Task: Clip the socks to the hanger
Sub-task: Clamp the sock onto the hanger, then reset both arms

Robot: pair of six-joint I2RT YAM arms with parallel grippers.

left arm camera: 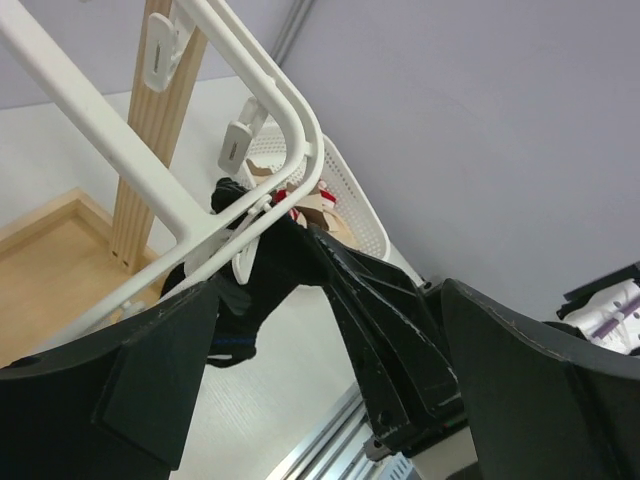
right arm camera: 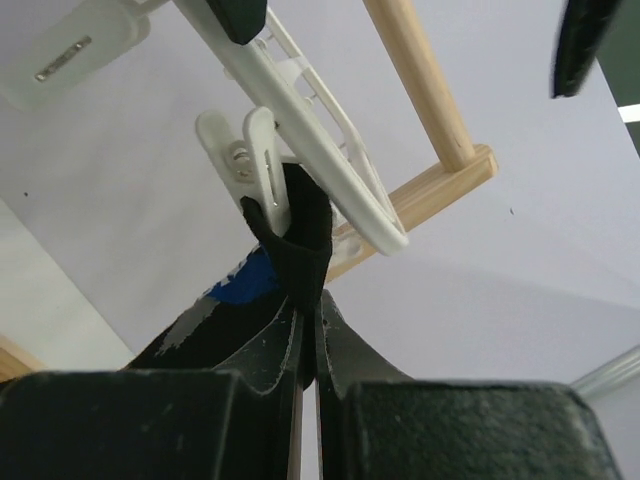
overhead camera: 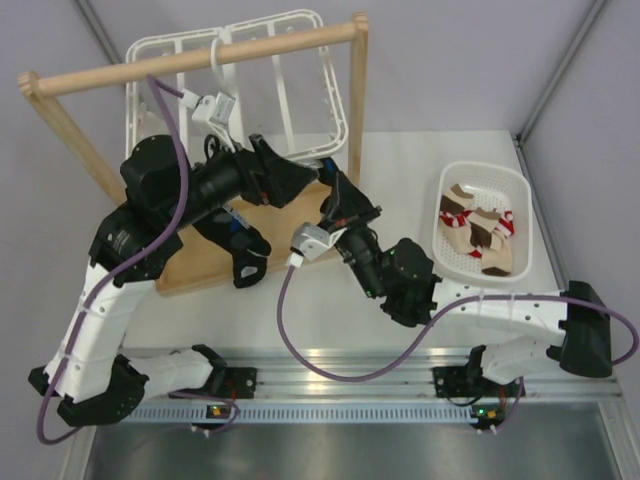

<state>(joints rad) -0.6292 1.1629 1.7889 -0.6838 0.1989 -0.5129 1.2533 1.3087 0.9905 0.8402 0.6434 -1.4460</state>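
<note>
The white hanger (overhead camera: 300, 60) hangs from the wooden rail, and its rounded corner (left arm camera: 295, 120) shows in the left wrist view. A black sock (right arm camera: 300, 245) with a blue patch hangs from a white clip (right arm camera: 250, 150) on the hanger frame (right arm camera: 340, 180). My right gripper (right arm camera: 310, 305) is shut on the sock just below that clip. The same sock (left arm camera: 265, 270) shows under the hanger corner in the left wrist view. My left gripper (left arm camera: 330, 290) stands wide open beside it with nothing between its fingers. In the top view the right gripper (overhead camera: 338, 205) sits under the hanger's lower edge.
A white basket (overhead camera: 520, 195) at the right holds beige and red socks. The wooden stand has a rail (overhead camera: 120, 72), an upright (overhead camera: 358, 90) and a flat base (overhead camera: 195, 262) under the hanger. Spare clips (left arm camera: 240, 145) dangle from the frame.
</note>
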